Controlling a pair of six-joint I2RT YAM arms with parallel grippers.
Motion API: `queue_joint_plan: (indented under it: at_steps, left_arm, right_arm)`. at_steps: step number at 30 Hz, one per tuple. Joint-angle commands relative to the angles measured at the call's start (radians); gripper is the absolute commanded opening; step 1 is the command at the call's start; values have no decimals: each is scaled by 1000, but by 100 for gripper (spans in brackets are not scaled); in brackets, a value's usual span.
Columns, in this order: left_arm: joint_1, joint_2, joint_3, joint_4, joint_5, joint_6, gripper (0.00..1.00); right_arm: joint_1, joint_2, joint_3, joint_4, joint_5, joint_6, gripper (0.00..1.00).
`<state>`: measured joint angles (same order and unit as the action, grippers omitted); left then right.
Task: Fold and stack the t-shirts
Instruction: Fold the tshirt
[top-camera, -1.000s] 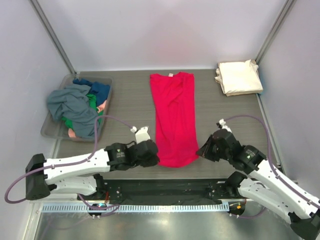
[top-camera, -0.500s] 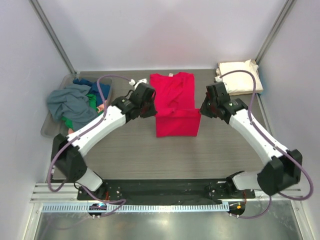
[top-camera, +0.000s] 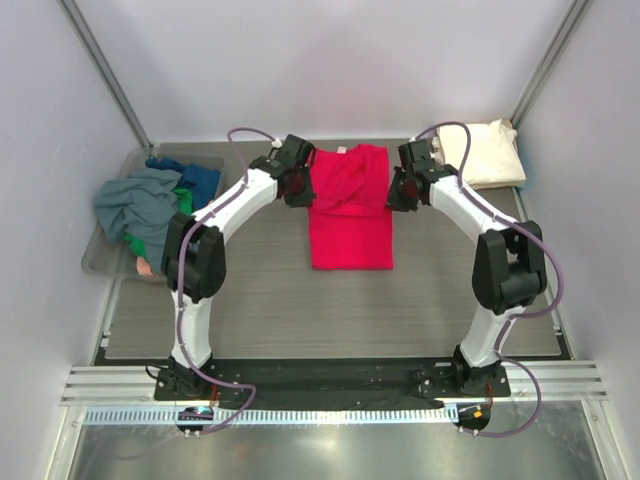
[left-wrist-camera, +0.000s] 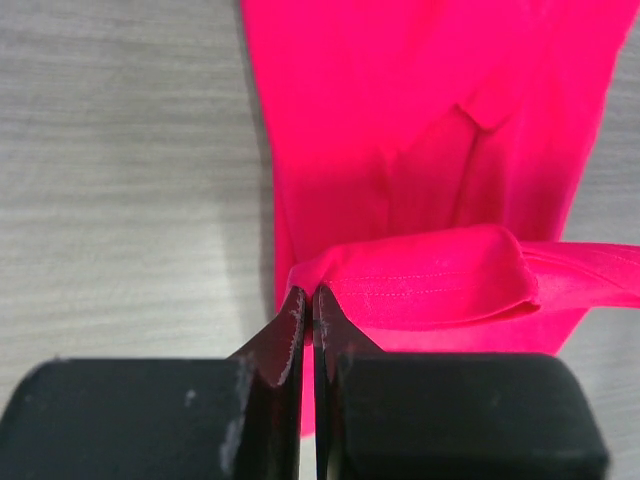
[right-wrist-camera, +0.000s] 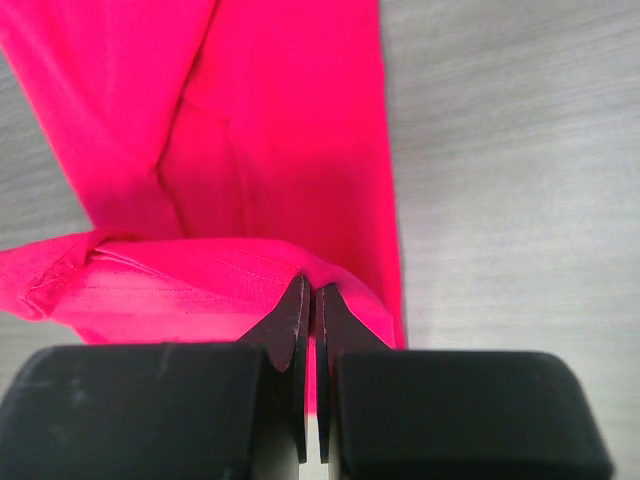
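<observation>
Hem of the red shirt (top-camera: 350, 232), near the far edge of the table (top-camera: 250, 290), is pinched by left gripper (left-wrist-camera: 305, 297) and right gripper (right-wrist-camera: 311, 291), mid-fold; cream shirt (top-camera: 485, 153) lies folded at the far-right corner, unfolded shirts (top-camera: 150, 212) heaped in left-edge bin (top-camera: 97, 265).

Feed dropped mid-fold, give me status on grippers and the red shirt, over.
Left gripper and right gripper both shut on red t-shirt hem. Hem held over the shirt's upper half, not released. Nothing in the way; cream t-shirt and bin off to the sides.
</observation>
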<state>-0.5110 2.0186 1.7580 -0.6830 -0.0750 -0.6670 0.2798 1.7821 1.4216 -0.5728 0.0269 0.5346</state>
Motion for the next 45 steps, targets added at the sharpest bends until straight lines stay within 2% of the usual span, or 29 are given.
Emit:
queue_joint_plan:
  at_steps: [1, 5, 7, 8, 9, 10, 11, 12, 13, 15, 16, 18, 19, 20, 22, 23, 24, 26, 28, 32, 36, 41, 45]
  left_arm:
    - [28, 60, 93, -58, 40, 52, 1]
    - [48, 152, 176, -93, 52, 60, 7]
    - [65, 222, 240, -113, 69, 58, 15]
    - [72, 248, 276, -139, 69, 60, 18]
    - [89, 287, 379, -162, 105, 60, 22]
    - [100, 360, 447, -193, 121, 61, 33]
    - [109, 406, 537, -269, 124, 61, 39]
    - [132, 476, 695, -300, 147, 60, 51]
    - [143, 508, 780, -320, 174, 57, 56]
    - [173, 526, 883, -354, 217, 32, 67]
    - [181, 479, 879, -346, 225, 29, 71]
    - [184, 375, 751, -267, 212, 30, 72]
    - [186, 318, 574, -224, 210, 29, 72]
    - [184, 204, 472, -145, 219, 23, 72]
    - [177, 116, 326, -95, 231, 15, 66]
    - [172, 41, 190, -60, 236, 18, 65]
    - [154, 11, 134, -41, 231, 21, 64]
    - [132, -43, -24, 0, 230, 26, 64]
    - [102, -98, -115, 28, 228, 20, 63]
    - [45, -159, -287, 126, 233, -22, 62]
    - [-24, -196, -380, 143, 224, -40, 61]
    - [-43, -322, -532, 160, 230, -55, 60]
    - [-44, -423, -635, 161, 225, -59, 60]
  right_arm:
    - [-28, 55, 82, 45, -50, -31, 1]
    - [-48, 144, 138, 45, -77, -36, 1]
    - [-62, 204, 186, 44, -84, -32, 2]
    - [-70, 227, 206, 42, -100, -28, 12]
    - [-79, 250, 264, 39, -113, -28, 22]
    - [-94, 307, 301, 37, -130, -33, 51]
    - [-103, 338, 348, 30, -149, -38, 61]
    - [-114, 406, 472, -42, -157, -36, 66]
    - [-128, 433, 541, -85, -156, -36, 69]
    - [-137, 448, 655, -130, -169, -42, 70]
    - [-137, 438, 655, -133, -171, -54, 70]
    - [-137, 366, 592, -128, -173, -73, 70]
    - [-137, 335, 548, -121, -168, -84, 70]
    - [-139, 256, 492, -108, -170, -85, 70]
    - [-137, 160, 282, -41, -176, -85, 69]
    - [-136, 66, 199, 2, -192, -73, 68]
    - [-133, 16, 46, 89, -212, -61, 68]
    - [-123, -42, -60, 138, -254, -44, 66]
    - [-88, -75, -121, 143, -268, -48, 64]
    - [13, -46, -128, 160, -282, -45, 60]
    - [102, 60, -31, 162, -277, -56, 59]
    - [121, 230, 106, 162, -263, -64, 57]
    - [117, 358, 284, 117, -239, -91, 57]
